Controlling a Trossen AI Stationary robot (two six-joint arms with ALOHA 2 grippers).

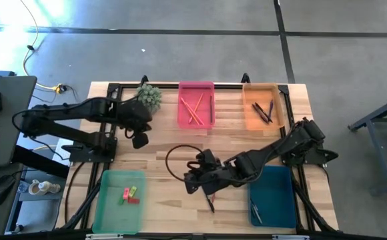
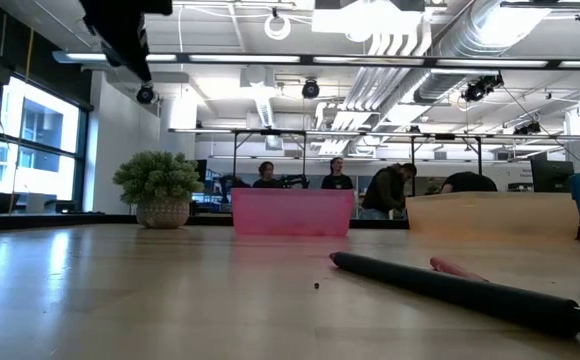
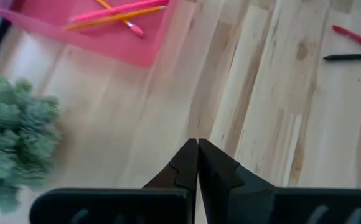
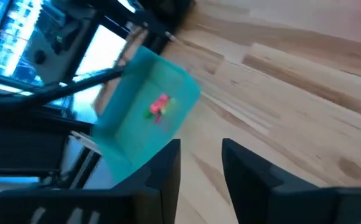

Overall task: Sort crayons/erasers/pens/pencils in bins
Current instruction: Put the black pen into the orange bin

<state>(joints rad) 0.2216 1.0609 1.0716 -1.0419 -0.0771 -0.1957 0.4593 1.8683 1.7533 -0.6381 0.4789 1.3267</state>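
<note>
Left gripper (image 3: 197,163) was pinched fully shut and empty, moving above bare desk (image 1: 160,143) in front of the plant (image 1: 149,96) and left of the pink bin (image 1: 196,105), probably just clear of that bin, where orange-tan pencils (image 1: 193,108) lay. Right gripper (image 4: 200,163) was well up over mid-desk with a narrow gap between its fingers and nothing visibly held, apparently closing in on a dark pen (image 1: 209,201) and a red one (image 3: 355,37) left loose beside the teal bin (image 1: 273,197). Small pink and yellow-green erasers (image 1: 129,195) sat together in the green bin (image 1: 118,201); dark sticks lay in the orange bin (image 1: 263,107).
</note>
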